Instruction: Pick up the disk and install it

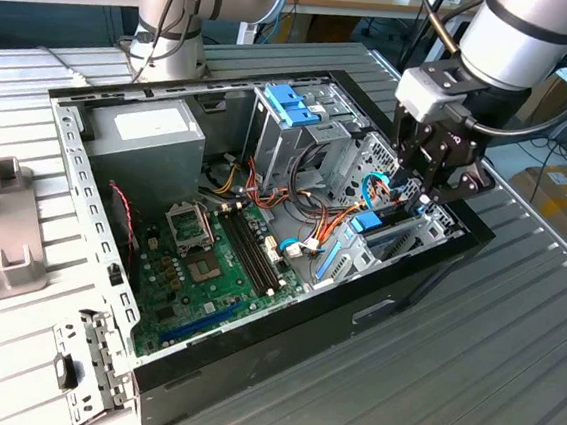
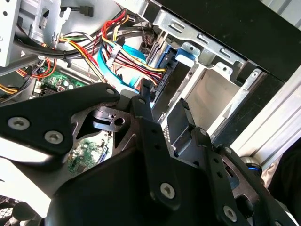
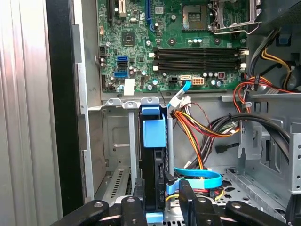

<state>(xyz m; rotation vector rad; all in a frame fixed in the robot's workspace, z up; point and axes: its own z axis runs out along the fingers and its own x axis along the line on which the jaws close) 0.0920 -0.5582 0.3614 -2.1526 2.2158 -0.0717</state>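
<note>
The disk [image 3: 153,165] stands on edge in a narrow metal bay [image 3: 117,141] at the corner of the open computer case [image 1: 354,310]. It has a dark body with bright blue rails and a blue end tab [image 3: 154,133]. In the exterior view the disk [image 1: 368,224] lies low in the case on the exterior view's right, just under my gripper [image 1: 418,197]. My gripper [image 3: 161,200] is open, its black fingers [image 3: 186,197] on either side of the disk's near end, with a gap on one side. The second wrist view has the gripper [image 2: 163,96] in front of the disk's blue rail [image 2: 167,75].
A green motherboard [image 1: 209,256] covers part of the case floor. A tall metal cage with a light blue latch [image 1: 292,103] and a grey power supply [image 1: 145,134] stand at the back. Coloured wires [image 3: 207,127] and a thin blue cable [image 3: 200,173] run beside the bay. A loose metal bracket [image 1: 88,365] lies outside the case.
</note>
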